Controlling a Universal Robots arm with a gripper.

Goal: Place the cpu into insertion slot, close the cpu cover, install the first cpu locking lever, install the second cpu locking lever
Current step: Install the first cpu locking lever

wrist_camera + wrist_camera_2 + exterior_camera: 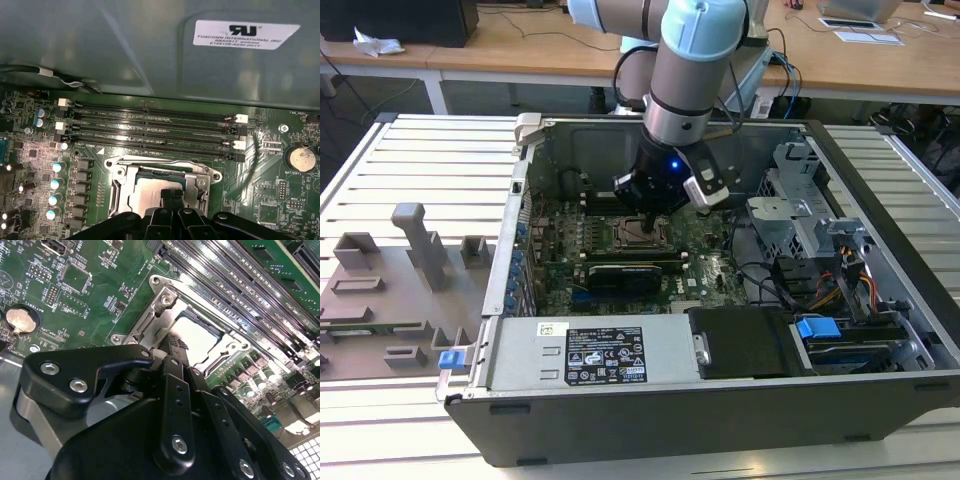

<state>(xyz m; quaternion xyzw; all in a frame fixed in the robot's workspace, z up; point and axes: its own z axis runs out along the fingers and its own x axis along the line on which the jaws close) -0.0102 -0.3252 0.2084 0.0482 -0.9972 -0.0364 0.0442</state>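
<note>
The cpu (150, 194) lies flat in the insertion slot on the green motherboard, its pale metal top (197, 337) showing through a window. Around it the cpu cover (199, 182), a silvery frame (162, 315), lies down flat over the socket. My gripper (170, 197) stands at the cover's edge, its black fingertips pressed together with nothing visible between them. The second wrist view has the gripper (176, 344) tip reaching the frame's edge beside the chip. Seen from outside, the gripper (642, 222) hangs straight down over the socket inside the open computer case.
Memory slots (155, 130) run beside the socket, and a coin battery (302, 159) and capacitors (56, 184) sit close by. The case wall (150, 45) rises behind. A labelled power supply box (605, 355), a drive cage (810, 230) and cables crowd the case. A grey fixture plate (390, 290) lies outside.
</note>
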